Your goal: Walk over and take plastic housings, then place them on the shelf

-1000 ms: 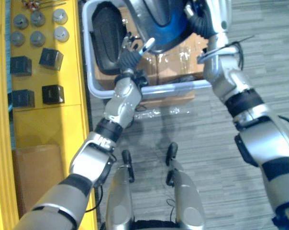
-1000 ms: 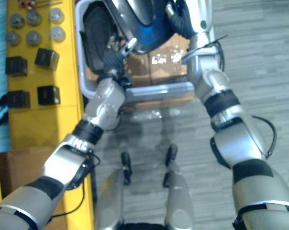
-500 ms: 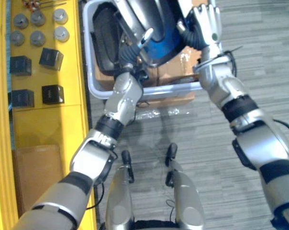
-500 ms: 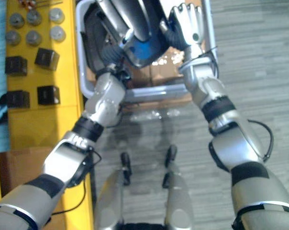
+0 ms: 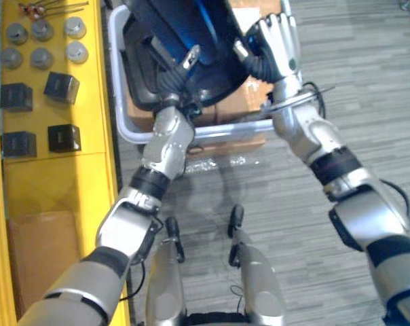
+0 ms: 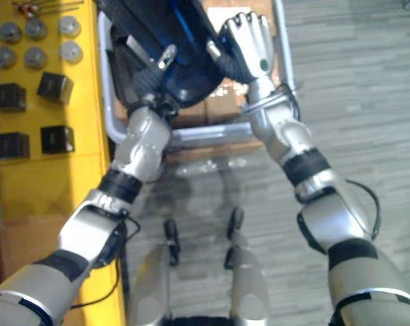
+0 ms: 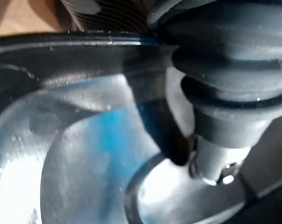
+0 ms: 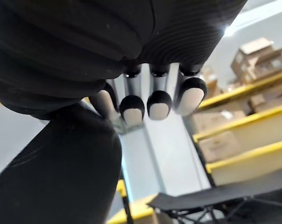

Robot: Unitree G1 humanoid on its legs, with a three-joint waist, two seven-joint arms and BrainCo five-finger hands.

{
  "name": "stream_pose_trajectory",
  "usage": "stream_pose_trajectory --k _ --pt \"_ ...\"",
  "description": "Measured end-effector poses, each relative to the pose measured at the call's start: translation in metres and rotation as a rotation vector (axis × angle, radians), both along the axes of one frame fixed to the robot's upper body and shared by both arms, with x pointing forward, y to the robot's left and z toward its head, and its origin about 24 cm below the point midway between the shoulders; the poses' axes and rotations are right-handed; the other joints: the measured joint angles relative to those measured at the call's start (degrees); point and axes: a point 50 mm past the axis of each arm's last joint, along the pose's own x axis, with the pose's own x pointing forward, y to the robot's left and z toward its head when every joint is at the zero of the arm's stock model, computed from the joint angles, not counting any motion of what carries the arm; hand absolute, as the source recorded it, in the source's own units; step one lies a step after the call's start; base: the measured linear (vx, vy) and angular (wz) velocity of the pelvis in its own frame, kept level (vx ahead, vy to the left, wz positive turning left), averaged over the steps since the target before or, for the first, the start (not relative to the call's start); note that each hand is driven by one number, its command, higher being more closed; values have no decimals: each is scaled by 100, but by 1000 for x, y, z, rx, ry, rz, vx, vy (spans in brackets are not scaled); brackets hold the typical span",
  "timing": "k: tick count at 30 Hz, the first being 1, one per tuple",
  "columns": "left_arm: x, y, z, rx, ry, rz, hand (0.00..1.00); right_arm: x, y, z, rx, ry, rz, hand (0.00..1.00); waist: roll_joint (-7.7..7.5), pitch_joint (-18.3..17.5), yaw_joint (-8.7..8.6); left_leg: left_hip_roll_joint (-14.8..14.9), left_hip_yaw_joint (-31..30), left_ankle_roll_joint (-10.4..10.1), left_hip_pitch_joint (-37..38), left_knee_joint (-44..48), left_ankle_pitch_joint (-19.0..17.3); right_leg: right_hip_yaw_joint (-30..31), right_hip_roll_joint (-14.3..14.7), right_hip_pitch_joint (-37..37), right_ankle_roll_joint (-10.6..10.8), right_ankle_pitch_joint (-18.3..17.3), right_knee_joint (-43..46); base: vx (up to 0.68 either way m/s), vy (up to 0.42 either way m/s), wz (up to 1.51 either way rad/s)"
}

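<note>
Above the grey bin (image 5: 225, 129), a dark plastic housing (image 5: 191, 27) hangs between both arms, the right robot hand (image 5: 276, 44) curled over its rim; the left robot hand's (image 5: 190, 60) grip cannot be told. Pickup looks done; placement on the yellow shelf (image 5: 62, 176) beside the bin remains.

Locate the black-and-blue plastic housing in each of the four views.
Left eye view: plastic housing at top centre.
Right eye view: also top centre.
Left wrist view: the glossy blue surface, very close.
Right wrist view: probably the dark mass beside the fingertips.
Shared landmark: the right robot hand gripping its edge.
</note>
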Motion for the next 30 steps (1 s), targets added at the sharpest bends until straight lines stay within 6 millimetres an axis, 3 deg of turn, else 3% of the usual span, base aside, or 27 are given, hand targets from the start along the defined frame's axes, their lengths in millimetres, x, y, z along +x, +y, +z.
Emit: stream_pose_trajectory --k 2,3,7,10,13,17,19,23,25,27,30 --pt "-2 2 -3 10 -9 0 100 -4 4 -4 9 1 26 100 0 0 5 -2 0 -1 31 -22 2 -7 -1 22 0 3 -4 29 19 1" --pt "-8 4 -11 18 -23 -9 100 -9 4 -11 28 6 49 0 -4 2 3 -2 10 -9 143 -66 -5 -10 3 129 0 2 -40 94 50 1" --pt "-18 12 -43 74 -28 -34 100 -25 10 -35 42 27 155 0 -10 4 10 -12 108 -16 690 -266 -11 13 0 567 -1 0 -89 62 46 -3" --pt "-24 13 -47 64 -65 -58 100 -39 19 -34 26 -22 269 0 -12 2 10 -38 118 -11 848 -284 -22 7 -15 758 1 -2 -172 -2 37 0" --pt "-32 18 -59 77 -76 -40 100 -44 19 -45 25 0 315 0 -39 -14 29 -22 117 -31 1180 -297 -75 -33 9 1148 7 -37 -321 -27 25 3" --pt "-42 24 -65 203 -111 45 100 -59 17 -61 96 17 379 0 -311 -246 34 -11 134 -51 1446 -463 -77 -60 26 1431 -9 -83 -525 -21 10 0" --pt "-45 25 -73 291 -103 112 100 -73 19 -69 155 35 449 0 -398 -610 19 4 178 -94 1522 -540 -54 -55 47 1483 -10 -75 -614 36 8 -5" --pt "-49 22 -85 449 -75 211 100 -92 21 -53 294 18 582 0 -361 -1018 1 15 312 -138 1926 -700 -73 -5 64 1779 16 -58 -674 93 29 -12" --pt "-52 18 -97 512 -39 249 100 -99 10 -35 416 2 629 0 -358 -1306 4 13 435 -145 2201 -857 -78 46 75 1905 19 -60 -674 96 52 -19" --pt "-54 19 -104 542 -5 282 100 -99 -6 -29 515 33 627 0 -345 -1458 -14 -7 474 -155 2342 -926 -92 77 64 1996 65 -94 -674 37 48 -13" --pt "-58 38 -118 626 47 406 100 -99 -54 -36 764 167 638 0 -299 -1702 -76 -42 623 -139 2596 -1069 -101 155 9 2118 132 -147 -674 -5 52 -14"
